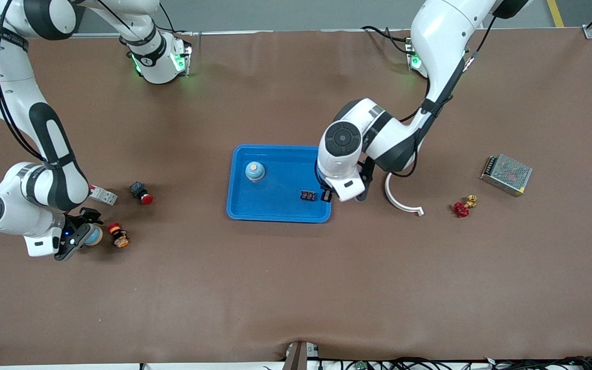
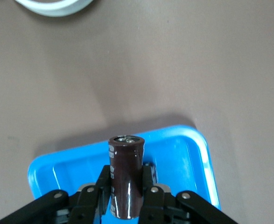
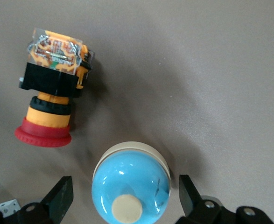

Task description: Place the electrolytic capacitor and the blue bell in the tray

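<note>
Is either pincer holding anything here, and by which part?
Left pincer grips the capacitor by its lower body, over the tray. Right pincer is open around the bell, holding nothing.

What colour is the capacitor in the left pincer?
Dark brown, glossy, with a silver top: the capacitor shows best in the left wrist view.

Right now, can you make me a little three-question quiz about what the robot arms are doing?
1. True or false: the left gripper is shut on the electrolytic capacitor over the tray.
2. The right gripper has its fingers either side of which thing? A) red valve B) blue bell C) white ring
3. Fill in: another blue bell already sits in the ____.

Key: 1 true; 2 B; 3 tray.
</note>
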Tool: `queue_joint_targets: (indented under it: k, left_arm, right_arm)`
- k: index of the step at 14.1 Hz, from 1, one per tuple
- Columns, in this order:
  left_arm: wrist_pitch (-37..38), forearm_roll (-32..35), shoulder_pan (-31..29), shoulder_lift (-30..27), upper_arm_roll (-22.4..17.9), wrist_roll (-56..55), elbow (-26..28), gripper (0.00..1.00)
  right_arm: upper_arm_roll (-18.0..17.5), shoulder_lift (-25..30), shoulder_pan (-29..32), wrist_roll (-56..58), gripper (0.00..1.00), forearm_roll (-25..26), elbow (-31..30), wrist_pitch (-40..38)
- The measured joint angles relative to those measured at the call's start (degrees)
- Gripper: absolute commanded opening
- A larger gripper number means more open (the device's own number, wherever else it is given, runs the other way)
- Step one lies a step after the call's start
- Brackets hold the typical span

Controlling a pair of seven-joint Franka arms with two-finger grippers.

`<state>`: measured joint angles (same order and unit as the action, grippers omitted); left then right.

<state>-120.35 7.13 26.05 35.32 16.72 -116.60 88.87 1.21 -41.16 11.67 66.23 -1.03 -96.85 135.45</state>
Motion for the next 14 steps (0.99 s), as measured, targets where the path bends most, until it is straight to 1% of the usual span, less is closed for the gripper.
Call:
queue_joint_targets:
  k: [1, 2, 5, 7, 8, 14]
  left_arm:
    - [0.2, 0.0, 0.1, 0.0, 0.5, -0.8, -0.3, 0.0]
    - [0.2, 0.0, 0.4, 0.0, 0.9, -1.6, -0.3, 0.0]
    - [0.4, 0.0, 2.4, 0.2, 1.0, -4.2, -0.2, 0.0]
    - [0.5, 0.0, 3.1, 1.2, 1.0, -6.3, -0.2, 0.0]
    - [0.5, 0.0, 3.5, 1.8, 1.0, -6.9, -0.2, 0.0]
    - [-0.8, -0.9, 7.2, 4.2, 1.1, -7.8, -0.2, 0.0]
  right_arm:
    - [0.0, 0.0, 0.0, 0.1, 1.0, 0.0, 0.0, 0.1]
    - [0.0, 0.0, 0.0, 0.2, 0.96, 0.0, 0.0, 0.1]
    - [0.0, 0.0, 0.0, 0.3, 0.54, 0.0, 0.0, 0.1]
    - [0.0, 0.0, 0.0, 0.3, 0.35, 0.0, 0.0, 0.1]
    - [0.0, 0.1, 0.0, 0.3, 0.32, 0.0, 0.1, 0.1]
    - [0.0, 0.0, 0.0, 0.3, 0.33, 0.0, 0.1, 0.1]
